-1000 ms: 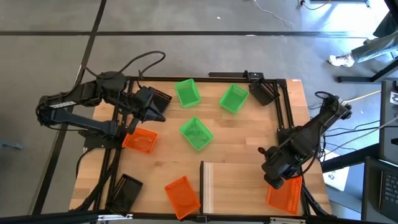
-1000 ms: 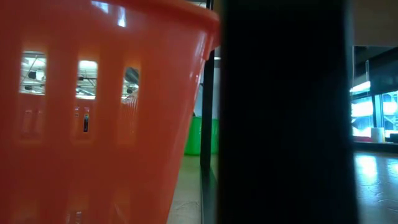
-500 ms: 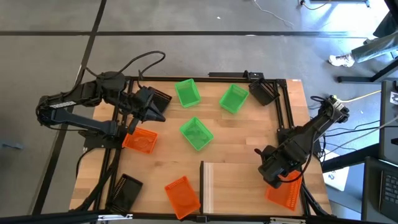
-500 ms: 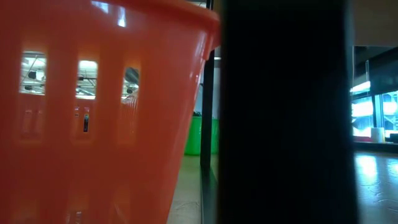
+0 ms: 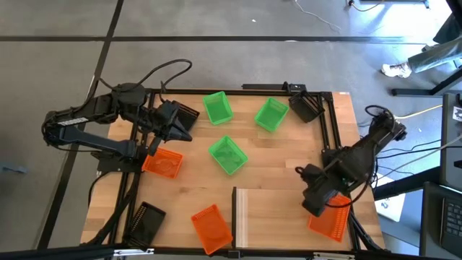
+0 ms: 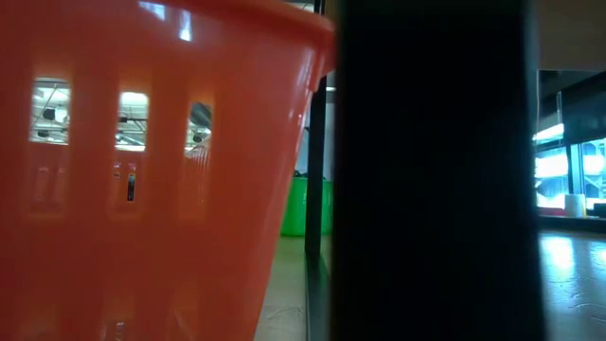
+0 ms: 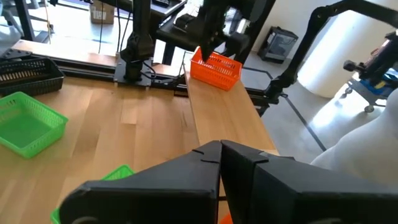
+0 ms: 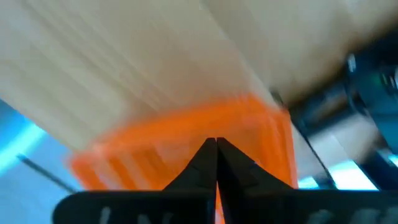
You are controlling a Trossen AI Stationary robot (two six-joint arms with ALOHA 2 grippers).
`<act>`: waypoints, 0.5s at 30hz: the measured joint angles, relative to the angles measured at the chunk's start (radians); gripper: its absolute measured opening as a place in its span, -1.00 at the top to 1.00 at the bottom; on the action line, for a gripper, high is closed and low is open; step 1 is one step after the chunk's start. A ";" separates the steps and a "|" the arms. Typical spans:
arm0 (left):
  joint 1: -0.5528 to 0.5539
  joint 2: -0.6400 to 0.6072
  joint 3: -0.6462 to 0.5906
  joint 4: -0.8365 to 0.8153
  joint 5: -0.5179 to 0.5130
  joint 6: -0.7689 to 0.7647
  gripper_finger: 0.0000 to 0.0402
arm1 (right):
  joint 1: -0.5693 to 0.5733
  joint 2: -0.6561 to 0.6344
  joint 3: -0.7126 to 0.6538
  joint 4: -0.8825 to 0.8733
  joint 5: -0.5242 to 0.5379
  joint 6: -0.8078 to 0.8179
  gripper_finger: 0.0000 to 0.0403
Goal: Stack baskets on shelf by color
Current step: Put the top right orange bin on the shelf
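Note:
My right gripper [image 5: 317, 196] is shut and empty over an orange basket [image 5: 332, 219] at the table's near right corner, on the right end of the pale shelf board [image 5: 271, 215]. The basket also shows in the left wrist view [image 7: 216, 67]. My left gripper [image 5: 178, 128] is shut and empty over the table's left part, beside a black basket [image 5: 186, 113]. Three green baskets [image 5: 217, 107] [image 5: 271, 114] [image 5: 228, 154] stand on the table. Two more orange baskets [image 5: 163, 162] [image 5: 211, 224] stand at the left and near edge. My right gripper holds nothing between its two fingers. The fingers come from above, slanting down.
Black baskets lie at the near left [image 5: 148, 220] and far right [image 5: 307, 107]. A black frame [image 5: 328, 137] runs along the table's right side. In the low view an orange basket [image 6: 142, 170] and a dark post [image 6: 431, 170] fill the picture.
My right gripper has shifted slightly and the orange basket now stands a little farther from the table's near edge.

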 joint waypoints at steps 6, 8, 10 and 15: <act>0.000 0.000 0.000 0.000 0.000 0.001 1.00 | -0.039 0.000 -0.004 0.242 0.105 -0.035 1.00; 0.000 0.000 0.000 0.000 0.000 0.008 1.00 | -0.044 0.000 -0.049 0.322 0.067 -0.034 1.00; 0.000 0.000 0.000 0.000 0.000 0.024 1.00 | -0.044 0.001 -0.099 0.384 0.004 -0.024 1.00; 0.000 0.000 0.000 0.000 0.000 0.059 1.00 | -0.044 0.002 -0.180 0.486 -0.197 0.023 1.00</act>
